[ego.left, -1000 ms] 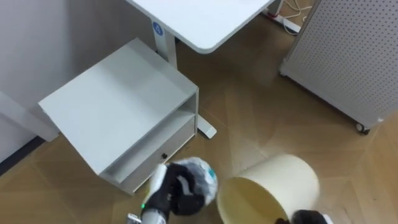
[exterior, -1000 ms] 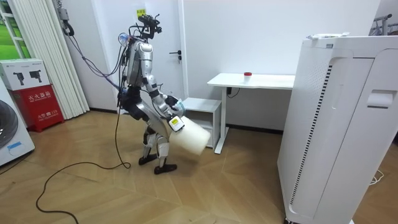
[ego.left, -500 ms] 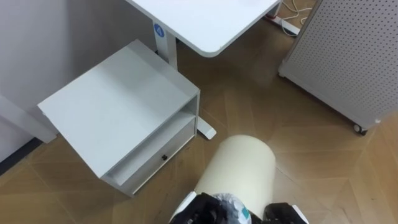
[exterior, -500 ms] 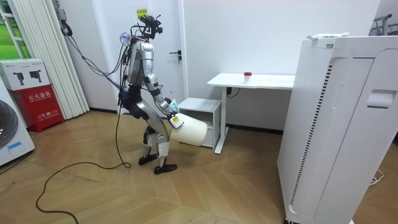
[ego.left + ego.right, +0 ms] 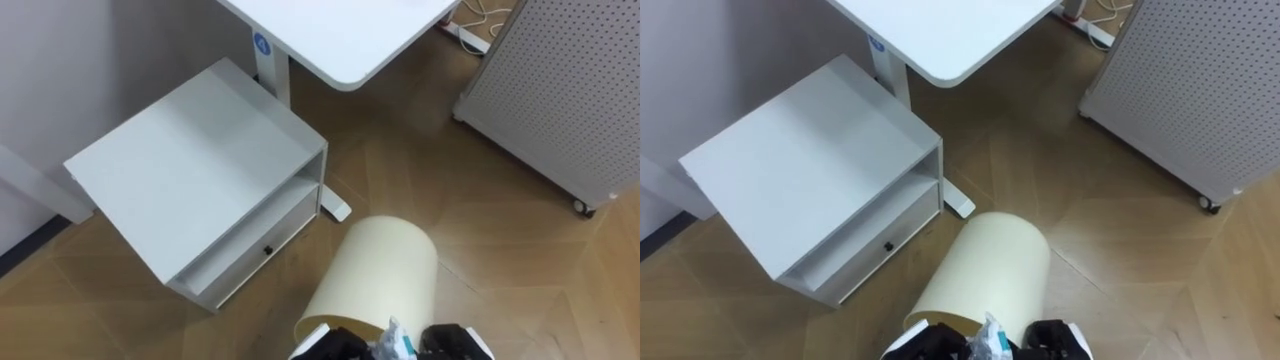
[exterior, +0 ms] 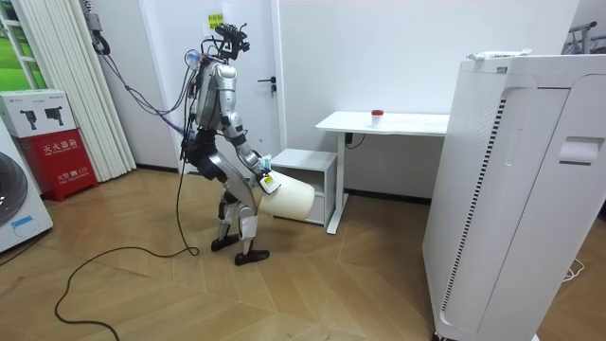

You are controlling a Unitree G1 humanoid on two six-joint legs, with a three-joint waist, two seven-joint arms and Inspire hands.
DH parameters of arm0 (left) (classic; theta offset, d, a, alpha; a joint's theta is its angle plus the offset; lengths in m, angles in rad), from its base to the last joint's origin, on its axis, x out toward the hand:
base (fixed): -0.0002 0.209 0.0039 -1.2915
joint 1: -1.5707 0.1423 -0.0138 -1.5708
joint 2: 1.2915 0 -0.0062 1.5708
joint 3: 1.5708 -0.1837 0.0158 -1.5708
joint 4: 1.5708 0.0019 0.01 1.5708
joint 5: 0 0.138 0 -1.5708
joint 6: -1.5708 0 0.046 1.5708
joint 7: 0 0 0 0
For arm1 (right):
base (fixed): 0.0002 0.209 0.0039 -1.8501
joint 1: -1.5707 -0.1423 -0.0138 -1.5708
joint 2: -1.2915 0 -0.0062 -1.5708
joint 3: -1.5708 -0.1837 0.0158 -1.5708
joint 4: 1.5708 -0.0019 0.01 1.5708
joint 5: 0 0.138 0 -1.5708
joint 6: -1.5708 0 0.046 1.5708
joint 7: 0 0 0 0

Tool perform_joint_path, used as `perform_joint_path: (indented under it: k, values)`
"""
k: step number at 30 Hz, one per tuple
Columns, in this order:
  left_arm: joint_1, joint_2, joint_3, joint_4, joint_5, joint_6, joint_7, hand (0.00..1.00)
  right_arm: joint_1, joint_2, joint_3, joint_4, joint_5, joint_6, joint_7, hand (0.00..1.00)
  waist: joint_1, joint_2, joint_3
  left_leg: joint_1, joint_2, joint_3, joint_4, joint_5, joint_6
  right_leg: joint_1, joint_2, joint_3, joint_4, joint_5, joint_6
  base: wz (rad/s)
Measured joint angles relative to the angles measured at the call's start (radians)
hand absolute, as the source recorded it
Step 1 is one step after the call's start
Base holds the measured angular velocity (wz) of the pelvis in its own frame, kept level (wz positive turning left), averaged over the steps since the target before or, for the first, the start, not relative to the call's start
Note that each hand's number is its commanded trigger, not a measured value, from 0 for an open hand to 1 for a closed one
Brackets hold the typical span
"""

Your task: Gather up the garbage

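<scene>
The garbage [image 5: 393,343] sits at the near edge of the eye views, right at the mouth of the bin [image 5: 380,275], between the left hand [image 5: 328,346] on its left and the right hand [image 5: 455,340] on its right. Both hands show as dark slivers just beside it, and whether either one is closed on the garbage or on the rim cannot be told. The garbage is a small crumpled wad, mostly white with a teal patch, one peak poking up above the rim. The bin is a plain cream cylinder tipped onto its side, with its open end toward the robot and its closed base pointing away. It slants up and to the right over the wooden floor [image 5: 480,230]. In the room view the robot stands with bent knees and leans forward, carrying the bin off the floor at about hip height, the base aimed toward the room view's right. To the far left of the bin stands a low white cabinet [image 5: 190,165] with a flat top, an open shelf and a drawer [image 5: 250,255] below with a small dark knob. Beyond it, at the far edge, is a white counter [image 5: 340,35] on a white leg. A perforated panel [image 5: 560,80] on casters stands at the far right.
</scene>
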Motion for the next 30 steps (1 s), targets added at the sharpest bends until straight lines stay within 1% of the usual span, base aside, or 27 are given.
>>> perform_joint_path:
  k: [6,10,12,14,18,19,21,23,25,27,28,30]
  values:
    - [0.003,0.001,-0.001,0.0,0.0,0.0,0.0,1.0,0.0,-0.002,0.001,-0.001,0.006,0.0,0.01,1.0,0.004,0.001,-0.0004,0.001,0.0,0.001,0.001,0.0,0.0,0.0,-0.001,0.001,0.002,0.0,0.0,0.0]
    - [0.003,0.007,0.002,-0.015,0.001,0.0,0.0,1.0,0.009,-0.001,0.0,-0.01,0.11,0.0,0.02,1.0,0.013,0.001,-0.0006,0.006,-0.002,0.003,0.0,0.0,0.0,0.002,-0.001,0.004,0.003,0.0,0.0,0.0]
    - [0.013,0.009,0.009,-0.028,0.003,0.0,0.001,1.0,0.028,0.001,-0.004,-0.035,0.159,0.0,0.037,1.0,0.021,0.001,-0.0007,0.011,-0.002,0.005,-0.003,0.0,0.0,0.004,-0.001,0.006,0.003,0.0,0.0,-0.02]
    - [0.039,0.011,0.035,-0.058,0.006,-0.001,0.004,1.0,0.061,0.005,-0.028,-0.092,0.198,0.0,0.06,1.0,0.027,0.0,-0.0007,0.014,-0.002,0.01,-0.006,0.0,0.0,0.004,-0.001,0.011,0.003,0.001,0.001,-0.04]
    - [0.057,0.016,0.08,-0.098,0.013,-0.003,0.012,1.0,0.067,0.004,-0.041,-0.122,0.268,0.0,0.092,1.0,0.03,0.0,-0.0012,0.017,-0.004,0.016,-0.008,0.001,0.002,0.004,-0.001,0.016,0.002,0.004,0.004,-0.01]
    - [0.058,0.022,0.084,-0.114,0.013,-0.004,0.022,1.0,0.069,0.003,-0.04,-0.128,0.286,0.0,0.103,1.0,0.029,-0.001,-0.0016,0.017,-0.004,0.018,-0.008,0.001,0.002,0.004,-0.001,0.017,0.001,0.005,0.005,0.0]
    - [0.058,0.021,0.094,-0.127,0.013,-0.008,0.036,1.0,0.073,0.002,-0.039,-0.137,0.307,0.0,0.127,1.0,0.027,-0.001,-0.0018,0.017,-0.005,0.019,-0.008,0.001,0.003,0.004,-0.002,0.018,0.002,0.006,0.006,0.0]
    - [0.058,0.022,0.101,-0.13,0.01,-0.011,0.052,1.0,0.082,0.0,-0.037,-0.156,0.361,0.0,0.143,1.0,0.027,-0.002,-0.002,0.017,-0.005,0.02,-0.008,0.002,0.004,0.004,-0.002,0.019,0.001,0.006,0.006,0.0]
    - [0.058,0.03,0.116,-0.13,0.014,-0.016,0.073,1.0,0.087,-0.004,-0.033,-0.183,0.462,0.0,0.164,1.0,0.026,-0.005,-0.002,0.015,-0.018,0.016,-0.012,0.003,0.005,0.0,-0.006,0.02,0.004,0.006,0.007,0.0]
    - [0.058,0.039,0.119,-0.13,0.014,-0.016,0.095,1.0,0.088,-0.008,-0.033,-0.2,0.54,0.0,0.178,1.0,0.018,-0.006,-0.0021,0.016,-0.023,0.016,-0.018,0.006,0.008,0.0,-0.011,0.02,0.004,0.006,0.008,0.07]
    - [0.058,0.044,0.121,-0.13,0.013,-0.019,0.11,1.0,0.088,-0.013,-0.031,-0.21,0.581,0.0,0.185,1.0,0.014,-0.01,-0.002,0.016,-0.027,0.016,-0.021,0.008,0.009,-0.001,-0.014,0.02,0.005,0.006,0.009,0.08]
    - [0.057,0.047,0.121,-0.13,0.013,-0.031,0.131,1.0,0.094,-0.019,-0.031,-0.223,0.601,0.0,0.189,1.0,0.012,-0.014,-0.0038,0.017,-0.03,0.015,-0.022,0.009,0.009,-0.001,-0.016,0.019,0.004,0.006,0.011,0.02]
